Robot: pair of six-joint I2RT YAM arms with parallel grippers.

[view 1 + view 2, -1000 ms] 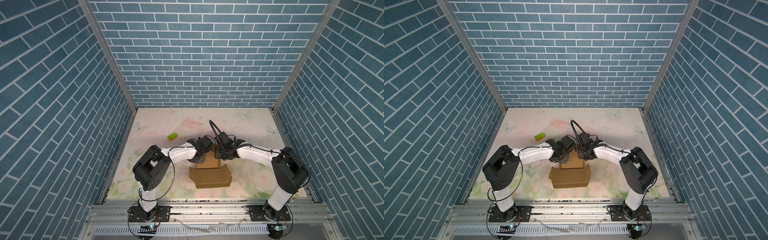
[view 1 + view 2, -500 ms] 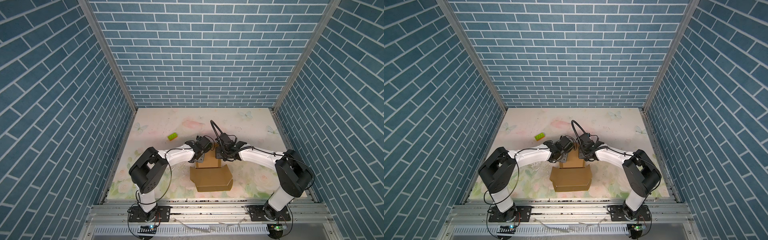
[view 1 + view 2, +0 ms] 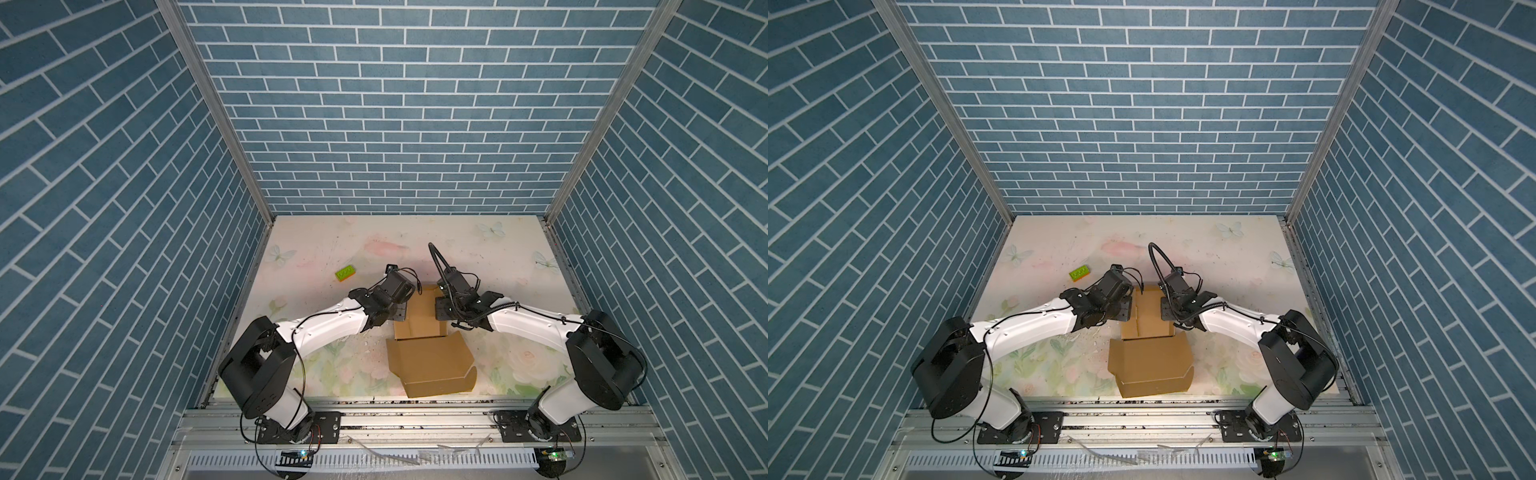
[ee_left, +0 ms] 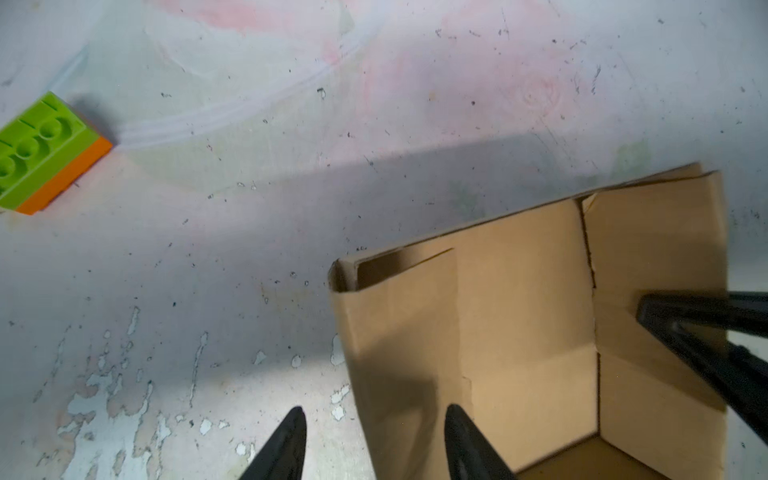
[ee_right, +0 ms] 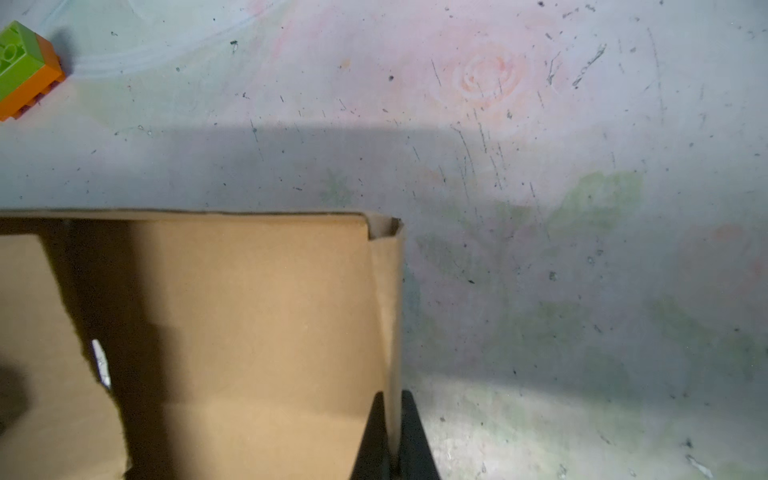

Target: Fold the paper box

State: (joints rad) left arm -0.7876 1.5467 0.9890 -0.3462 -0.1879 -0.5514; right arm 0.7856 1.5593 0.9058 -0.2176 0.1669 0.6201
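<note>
1. The paper box is plain brown cardboard, partly folded. Its far half stands up as an open tray with raised walls. Its near half, a wide lid flap with slanted corners, lies spread on the tabletop.
2. The tray sits between my two pincers, and the lid flap stretches out towards me.
3. My right pincer is clamped on the top edge of the tray's right wall, one finger inside and one outside.
4. My left pincer stands open astride the tray's left wall. I cannot tell whether either fingertip touches the cardboard.
5. Inside the tray I see its own cardboard floor, folded-in side flaps, crease lines and a slit near one corner.
6. A green toy brick with an orange underside lies on the tabletop beyond my left pincer, well apart from the box.
</note>
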